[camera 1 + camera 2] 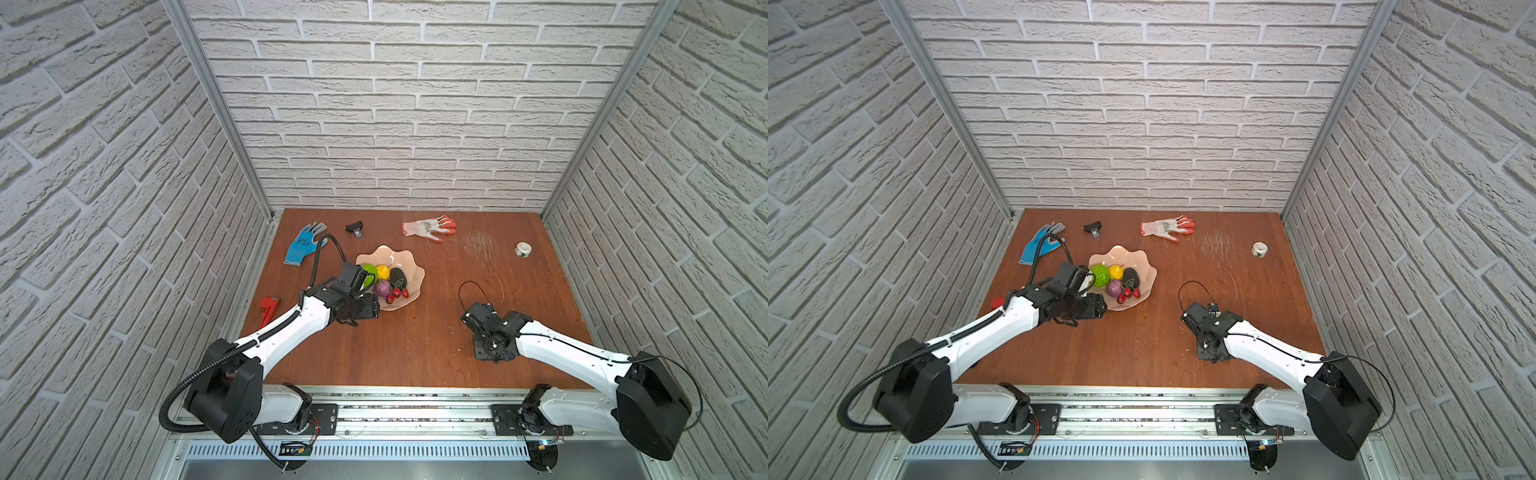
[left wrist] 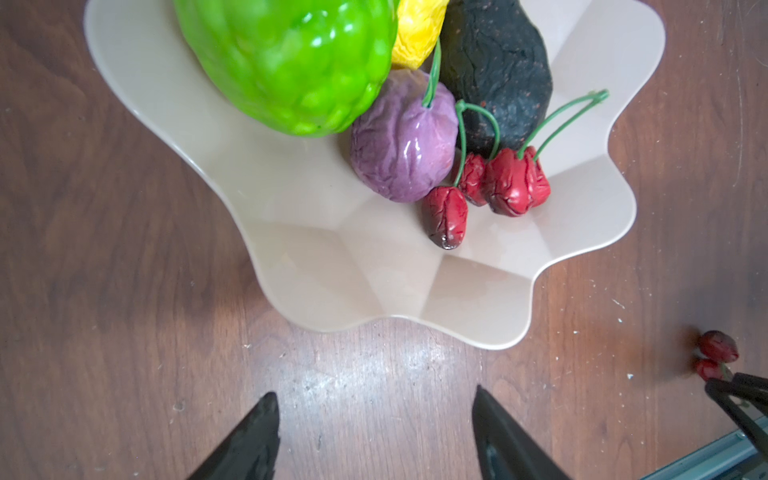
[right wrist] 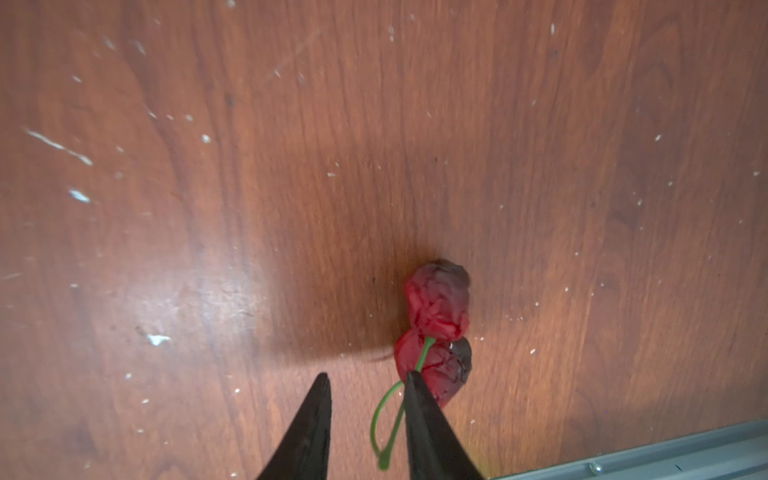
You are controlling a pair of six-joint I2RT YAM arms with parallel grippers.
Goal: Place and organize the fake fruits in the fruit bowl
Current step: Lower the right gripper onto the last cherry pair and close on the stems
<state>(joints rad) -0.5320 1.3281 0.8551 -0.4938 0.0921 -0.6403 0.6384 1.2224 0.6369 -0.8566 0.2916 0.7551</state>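
The fruit bowl [image 1: 409,257] [image 1: 1142,259] [image 2: 332,257] holds a bumpy green ball [image 2: 286,62], a yellow fruit [image 2: 415,33], a dark avocado [image 2: 498,75], a purple fruit [image 2: 403,141] and red stemmed berries [image 2: 515,183]. My left gripper [image 2: 374,395] [image 1: 360,286] hangs open over bare table at the bowl's near-left rim, nothing between its fingers. A loose pair of red berries [image 3: 438,303] [image 2: 718,347] lies on the table to the right. My right gripper [image 3: 368,375] [image 1: 484,351] stands open over them. Their green stem loop sits in the gap beside one finger, unpinched.
A blue glove [image 1: 303,243], a small black object [image 1: 354,228] and an orange-white glove [image 1: 428,227] lie at the back. A white tape roll [image 1: 523,249] sits far right, a red tool [image 1: 269,305] at the left edge. The metal front rail [image 3: 665,453] runs close to my right gripper.
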